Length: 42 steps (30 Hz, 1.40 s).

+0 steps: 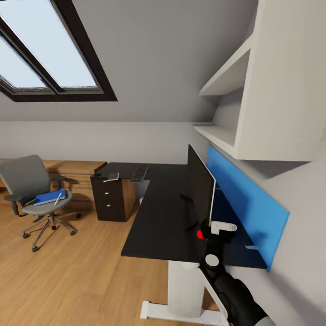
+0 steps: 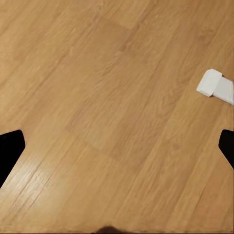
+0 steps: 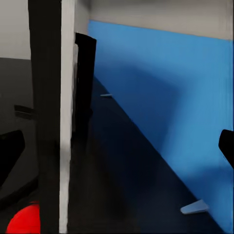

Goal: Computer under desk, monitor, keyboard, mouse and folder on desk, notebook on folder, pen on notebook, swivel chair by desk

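Note:
The monitor [image 1: 200,188] stands edge-on on the black desk [image 1: 158,217], with its red light [image 1: 199,234] at the near end. My right gripper [image 1: 218,228] is at that near edge and open; in the right wrist view the monitor's thin edge [image 3: 51,122] stands between the spread fingers of the right gripper [image 3: 117,148]. On the desk's far wing lie the keyboard [image 1: 139,174], the notebook [image 1: 112,176] and the small black mouse [image 1: 97,174]. Off to the left, the swivel chair [image 1: 31,181] carries the blue folder [image 1: 47,198] with the pen [image 1: 58,198] on it. My left gripper [image 2: 117,146] hangs open over the wooden floor.
A blue back panel [image 1: 244,199] runs behind the monitor, with white wall shelves [image 1: 235,90] above it. A black drawer unit [image 1: 111,199] stands under the far wing, and a wooden chest [image 1: 77,168] sits behind the chair. The desk's white foot [image 2: 214,85] rests on the floor.

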Tool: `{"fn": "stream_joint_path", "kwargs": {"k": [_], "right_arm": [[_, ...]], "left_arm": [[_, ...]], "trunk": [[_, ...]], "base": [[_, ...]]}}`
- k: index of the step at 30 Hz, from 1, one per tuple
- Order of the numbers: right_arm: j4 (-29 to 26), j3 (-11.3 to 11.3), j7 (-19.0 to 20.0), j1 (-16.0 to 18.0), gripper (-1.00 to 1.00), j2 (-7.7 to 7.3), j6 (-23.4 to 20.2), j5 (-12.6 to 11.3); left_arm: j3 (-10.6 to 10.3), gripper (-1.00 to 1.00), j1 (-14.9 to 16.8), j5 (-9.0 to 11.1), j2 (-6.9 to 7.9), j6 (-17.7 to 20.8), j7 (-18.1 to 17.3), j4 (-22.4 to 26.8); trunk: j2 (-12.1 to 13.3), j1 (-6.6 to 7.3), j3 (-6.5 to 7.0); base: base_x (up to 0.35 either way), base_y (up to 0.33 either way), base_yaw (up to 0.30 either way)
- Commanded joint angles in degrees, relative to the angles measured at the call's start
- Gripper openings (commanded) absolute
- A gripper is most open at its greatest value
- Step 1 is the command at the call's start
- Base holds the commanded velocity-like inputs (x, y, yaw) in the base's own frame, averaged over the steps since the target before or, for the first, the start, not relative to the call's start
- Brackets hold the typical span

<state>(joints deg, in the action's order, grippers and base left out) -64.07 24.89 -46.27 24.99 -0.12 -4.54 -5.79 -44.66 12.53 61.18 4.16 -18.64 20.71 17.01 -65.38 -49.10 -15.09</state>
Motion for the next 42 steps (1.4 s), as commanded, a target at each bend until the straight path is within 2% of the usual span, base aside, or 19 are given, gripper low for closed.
{"fn": "stream_joint_path", "kwargs": {"k": [1,5,13,25,33,39,42], "right_arm": [[-0.1,0.2,-0.4,0.1,1.00,0.00,-0.5,-0.2],[-0.1,0.2,-0.6,0.1,1.00,0.13,-0.5,-0.2],[-0.1,2.0,-0.9,0.0,1.00,0.24,-0.5,-0.3],[0.0,2.2,-1.0,-0.4,1.00,0.16,-0.5,-0.4],[0.1,2.2,-1.0,-1.8,1.00,0.17,-0.5,-0.5],[0.8,2.3,-1.0,-3.4,1.00,0.15,-0.4,-0.6],[3.3,2.3,-0.9,-5.7,1.00,0.17,1.6,-0.7]], "left_arm": [[-0.5,1.00,0.0,0.4,0.06,-0.2,0.4,0.1],[-0.4,1.00,0.0,0.4,0.06,-0.2,0.5,0.1],[-0.3,1.00,0.0,0.4,0.26,0.0,0.5,0.1],[-0.3,1.00,0.0,0.4,0.30,0.0,0.4,0.1],[-0.4,1.00,0.0,0.4,0.26,-0.1,0.5,0.1],[-0.4,1.00,0.0,0.4,0.31,-0.2,0.5,0.1],[-0.3,1.00,0.0,0.5,0.33,-0.3,0.6,0.1]], "trunk": [[-0.1,0.03,-0.08],[-0.1,0.03,-0.08],[-0.1,0.03,-0.08],[-0.1,0.03,-0.08],[-0.1,0.03,-0.08],[-0.1,0.03,-0.08],[-0.1,0.03,-0.08]], "base": [[-0.338,0.000,0.000],[-0.338,0.000,0.000],[-0.338,0.076,0.000],[-0.335,0.131,0.000],[-0.318,0.026,0.000],[-0.111,0.004,0.000],[-0.027,0.001,0.000]]}}
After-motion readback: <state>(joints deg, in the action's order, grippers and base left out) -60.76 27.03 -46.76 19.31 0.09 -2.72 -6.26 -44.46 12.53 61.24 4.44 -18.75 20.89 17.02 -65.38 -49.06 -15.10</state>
